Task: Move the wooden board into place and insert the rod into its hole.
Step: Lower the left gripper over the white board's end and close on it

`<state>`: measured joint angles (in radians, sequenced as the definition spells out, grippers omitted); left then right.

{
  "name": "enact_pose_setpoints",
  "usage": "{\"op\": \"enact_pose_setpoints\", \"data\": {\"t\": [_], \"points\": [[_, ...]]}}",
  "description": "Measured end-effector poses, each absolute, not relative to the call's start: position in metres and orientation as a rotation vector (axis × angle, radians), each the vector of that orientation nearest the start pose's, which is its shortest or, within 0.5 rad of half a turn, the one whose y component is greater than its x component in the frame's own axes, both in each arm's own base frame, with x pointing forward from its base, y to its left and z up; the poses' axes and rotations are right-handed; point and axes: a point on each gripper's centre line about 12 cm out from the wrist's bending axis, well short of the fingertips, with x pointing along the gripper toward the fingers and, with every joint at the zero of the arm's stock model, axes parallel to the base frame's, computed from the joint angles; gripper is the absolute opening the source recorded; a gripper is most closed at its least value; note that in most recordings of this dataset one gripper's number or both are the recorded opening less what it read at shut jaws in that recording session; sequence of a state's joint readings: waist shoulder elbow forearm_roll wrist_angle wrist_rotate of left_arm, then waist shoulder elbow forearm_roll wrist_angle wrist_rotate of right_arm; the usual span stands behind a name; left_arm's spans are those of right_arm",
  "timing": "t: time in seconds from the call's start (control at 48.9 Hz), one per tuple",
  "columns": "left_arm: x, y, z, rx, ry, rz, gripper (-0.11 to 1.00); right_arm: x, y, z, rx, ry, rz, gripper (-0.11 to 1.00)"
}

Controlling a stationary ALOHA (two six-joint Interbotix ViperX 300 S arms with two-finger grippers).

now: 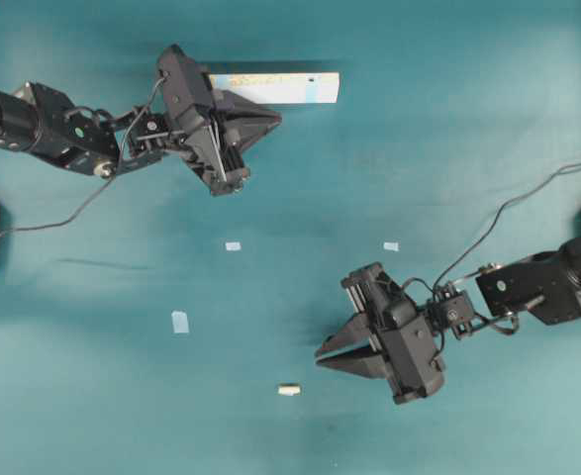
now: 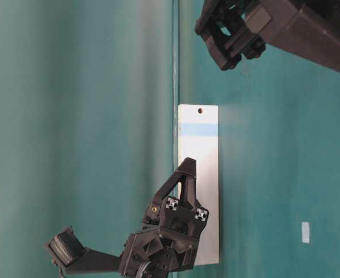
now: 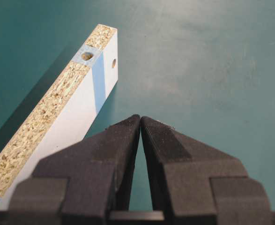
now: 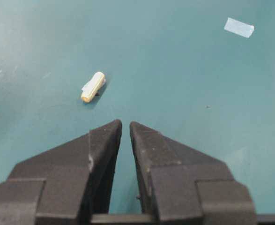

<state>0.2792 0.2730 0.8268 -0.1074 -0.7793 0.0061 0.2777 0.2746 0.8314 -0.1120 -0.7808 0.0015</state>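
Trouble is most likely to come from the rod (image 4: 92, 86), judging by how things are laid out. It's lying loose on its side on the worktop (image 1: 448, 148), just ahead of the right hand (image 4: 125, 125), whose fingers are drawn nearly together with only a slit between them and nothing held. A bit of tape seems to be stuck to it. Being so tiny and round, it could easily be rolled away or squirted out if the fingers are closed off-centre.

The wooden board (image 1: 275, 87) is seen standing on its long edge at the far side of the worktop, well apart from the rod. The left hand (image 3: 140, 118) is pinched shut and empty just beside it. A careless nudge could tip the board flat. The hole (image 3: 86, 56) in the board's rough top edge is small, so a slightly tilted rod would probably jam at the rim.
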Motion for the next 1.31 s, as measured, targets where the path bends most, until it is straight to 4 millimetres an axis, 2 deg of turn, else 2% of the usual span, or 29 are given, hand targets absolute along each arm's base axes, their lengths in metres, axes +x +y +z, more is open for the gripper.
{"op": "enact_pose_setpoints", "data": {"t": [0.041,0.102,0.164,0.389,0.43,0.512,0.614,0.716,0.818,0.982,1.31], "points": [[0.369,0.115,0.097,-0.104,0.315,0.361,0.13,0.368,0.114,0.094,-0.109,0.315,0.365,0.22],[0.37,0.112,0.1,-0.105,0.37,0.339,0.02,0.367,0.113,0.095,-0.107,0.325,0.363,0.09],[0.373,0.108,0.108,-0.105,0.422,0.316,0.0,0.368,0.113,0.095,-0.114,0.342,0.364,0.01],[0.367,0.102,0.138,-0.004,0.558,0.258,0.01,0.376,0.114,0.111,-0.157,0.4,0.371,0.0],[0.363,0.102,0.144,0.027,0.58,0.246,0.07,0.376,0.114,0.113,-0.166,0.408,0.375,0.0],[0.354,0.101,0.157,0.104,0.623,0.217,0.28,0.375,0.115,0.113,-0.18,0.426,0.382,0.0],[0.337,0.109,0.17,0.183,0.679,0.207,0.56,0.375,0.115,0.112,-0.184,0.438,0.384,0.14],[0.32,0.124,0.18,0.228,0.719,0.227,0.79,0.376,0.116,0.115,-0.183,0.434,0.384,0.41],[0.307,0.139,0.186,0.254,0.75,0.253,0.84,0.377,0.117,0.116,-0.184,0.438,0.384,0.69],[0.303,0.143,0.182,0.271,0.789,0.244,0.9,0.38,0.117,0.117,-0.192,0.469,0.378,0.7],[0.306,0.148,0.151,0.247,0.877,0.224,0.9,0.385,0.117,0.118,-0.204,0.508,0.37,0.7]]}}
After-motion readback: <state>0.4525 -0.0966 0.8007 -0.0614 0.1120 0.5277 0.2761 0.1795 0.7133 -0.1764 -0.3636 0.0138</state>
